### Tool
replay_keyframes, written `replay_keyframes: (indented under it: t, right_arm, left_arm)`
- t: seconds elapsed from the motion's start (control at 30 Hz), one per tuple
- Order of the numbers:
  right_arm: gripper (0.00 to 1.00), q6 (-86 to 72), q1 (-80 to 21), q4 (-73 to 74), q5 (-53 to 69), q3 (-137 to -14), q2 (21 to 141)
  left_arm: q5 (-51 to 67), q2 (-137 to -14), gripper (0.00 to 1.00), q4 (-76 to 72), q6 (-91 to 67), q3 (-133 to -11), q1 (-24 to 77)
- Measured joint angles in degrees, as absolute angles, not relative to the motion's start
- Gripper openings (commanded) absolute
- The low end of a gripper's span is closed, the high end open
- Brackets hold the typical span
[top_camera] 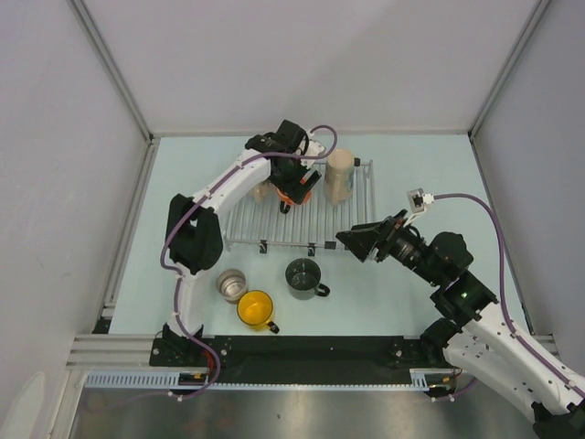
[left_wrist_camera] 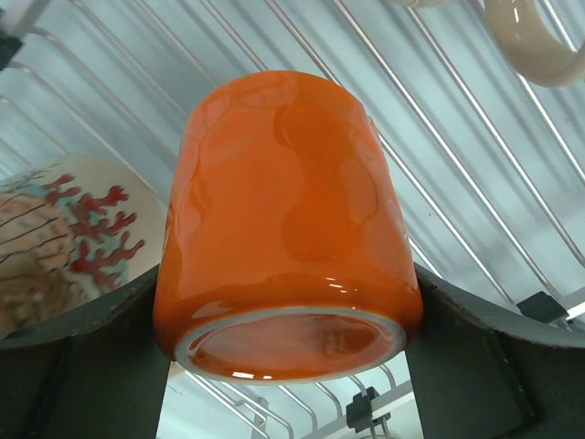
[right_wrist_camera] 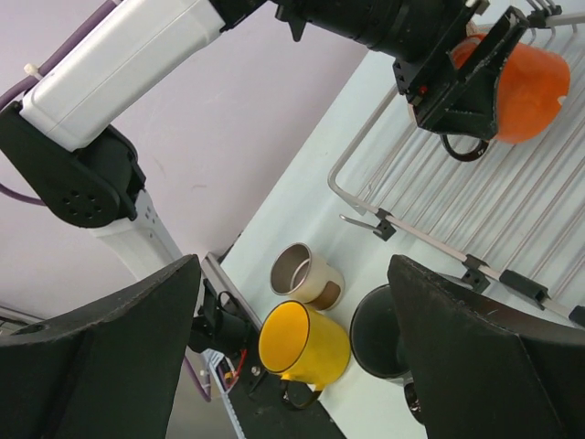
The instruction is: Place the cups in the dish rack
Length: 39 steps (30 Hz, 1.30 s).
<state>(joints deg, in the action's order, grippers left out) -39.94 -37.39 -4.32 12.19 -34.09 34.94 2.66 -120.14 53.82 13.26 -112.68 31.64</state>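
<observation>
While the left pincer (left_wrist_camera: 288, 361) grips it, the orange cup (left_wrist_camera: 285, 219) hangs inverted.

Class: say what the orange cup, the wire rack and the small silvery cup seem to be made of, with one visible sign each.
The orange cup is probably glazed ceramic: glossy, wavy highlights, pale foot ring. The dish rack is thin metal wire, silvery-white, perhaps coated. The small silvery cup is likely steel, from its grey sheen inside; less certain.

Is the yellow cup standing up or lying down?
Standing up: the yellow cup sits on its base with its open mouth facing up.
</observation>
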Motion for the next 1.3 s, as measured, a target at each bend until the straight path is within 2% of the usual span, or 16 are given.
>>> replay_keyframes:
  t: [0.1,0.13,0.17,0.2,0.37,0.4,0.43,0.47,1.1,1.3]
  right_arm:
    - [0.89,-39.94,-37.12,-4.25,12.23,-33.41,34.33]
    - [0.89,-39.94,-36.97,-4.25,12.23,-33.32,34.22]
    - [0.9,-39.94,-36.84,-4.32,12.23,-33.23,34.17]
    - [0.89,-39.94,-36.69,-4.45,12.25,-33.1,34.15]
    - [0.89,-39.99,-36.14,-5.02,12.53,-32.18,34.17]
    - [0.88,-39.99,-36.1,-5.08,12.6,-31.9,34.22]
    - [0.88,-39.99,-36.01,-5.13,12.73,-31.68,34.24]
    - [0.88,-39.99,-35.94,-5.21,12.82,-31.48,34.28]
    - [0.88,-40.01,-32.88,-7.22,15.59,-28.91,34.35]
    - [0.88,-39.64,-32.8,-7.35,15.53,-28.88,34.35]
  left_arm:
    - [2.59,-121.75,0.01,54.59,13.61,-113.08,32.03]
    - [2.57,-122.17,0.04,54.85,13.61,-113.08,32.1]
    - [2.57,-122.5,0.12,55.0,13.63,-113.08,32.12]
    - [2.57,-122.72,0.37,55.05,13.63,-113.19,32.12]
    - [2.48,-123.02,0.6,55.09,13.74,-113.93,32.12]
    - [2.48,-123.09,0.79,55.0,13.8,-113.93,32.12]
    - [2.48,-123.11,0.92,54.96,13.82,-113.93,32.12]
    - [2.48,-123.13,1.0,54.83,13.89,-113.93,32.12]
    - [0.6,-122.83,1.0,47.9,14.0,-113.91,32.1]
    - [1.41,-115.24,1.0,45.1,14.02,-109.86,32.08]
